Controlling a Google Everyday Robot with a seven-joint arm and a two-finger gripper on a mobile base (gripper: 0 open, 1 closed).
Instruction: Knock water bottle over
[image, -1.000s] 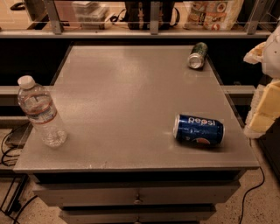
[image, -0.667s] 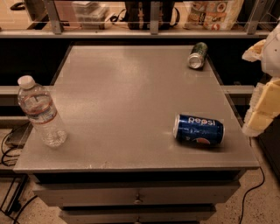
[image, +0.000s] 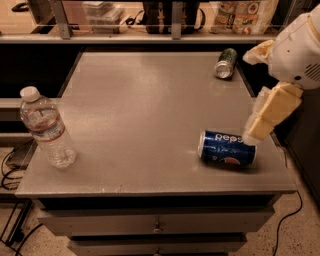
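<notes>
Far left first: the water bottle (image: 47, 127) stands upright, white cap on, close to the left front corner of the worktop (image: 145, 105), so nothing is knocked over yet. Its pale label carries a reddish band, but the print is too small to read.

The middle of the grey worktop is bare. Right of centre, a green can (image: 226, 63) lies on its side near the back edge, its lettering unreadable. In front of it a blue can (image: 227, 148) also lies on its side, with "pepsi" plain in white.

At the far right the gripper (image: 249, 136) hangs tip-down just at the blue can's right end, well apart from the bottle. Released or clenched? It is open.

To do this well, I'd say lift clear of the blue can, cross the whole worktop, and strike the bottle high, near its shoulder, where it tips most easily. A push straight left risks sending it off the edge, so a nudge toward the back looks safer.
</notes>
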